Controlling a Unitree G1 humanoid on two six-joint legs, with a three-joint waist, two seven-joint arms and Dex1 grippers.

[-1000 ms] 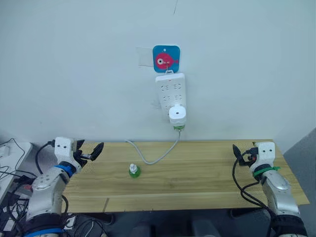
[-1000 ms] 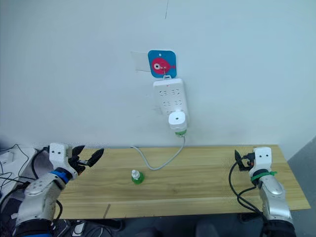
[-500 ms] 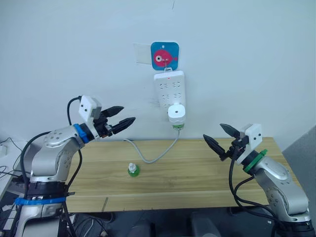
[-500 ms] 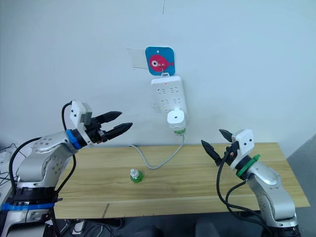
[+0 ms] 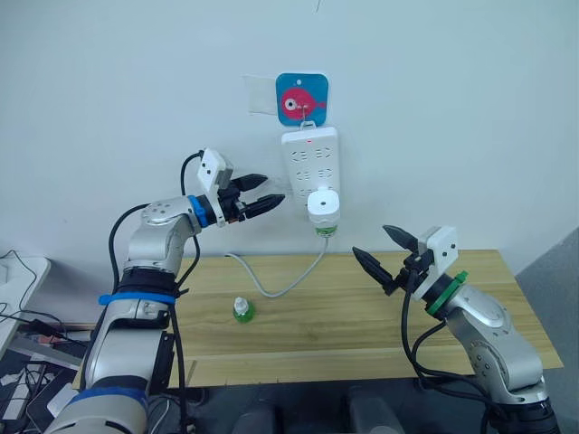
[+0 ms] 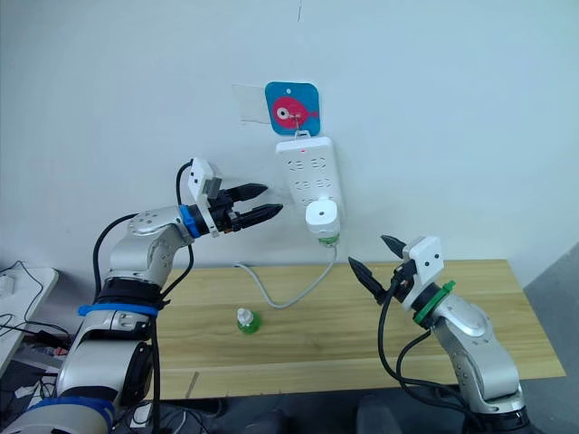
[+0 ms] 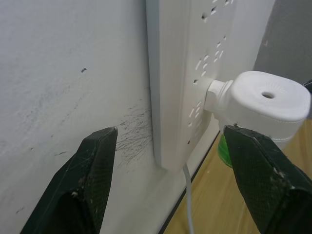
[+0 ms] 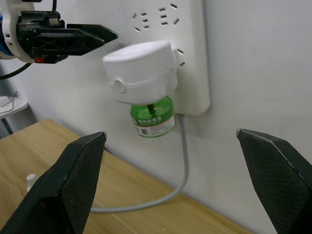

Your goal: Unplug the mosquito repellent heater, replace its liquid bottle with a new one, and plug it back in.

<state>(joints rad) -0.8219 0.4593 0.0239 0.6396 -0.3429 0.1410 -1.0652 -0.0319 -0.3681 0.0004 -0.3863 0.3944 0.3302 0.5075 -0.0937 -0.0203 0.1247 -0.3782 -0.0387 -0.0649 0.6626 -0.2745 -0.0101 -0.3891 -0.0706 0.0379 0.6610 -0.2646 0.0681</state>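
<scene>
heater: mosquito repellent heater [image 5: 325,205] plugged into wall power strip [image 5: 311,163], green bottle beneath
left claw [image 5: 261,199]: released, just beside the strip
right claw [image 5: 384,252]: released, below
step: brace strip, pull heater straight out
spare: bottle [image 5: 242,311] on tabletop [image 5: 362,316]

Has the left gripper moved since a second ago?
Yes. The left gripper has risen from the table edge up toward the power strip, its fingers open beside the heater.
</scene>
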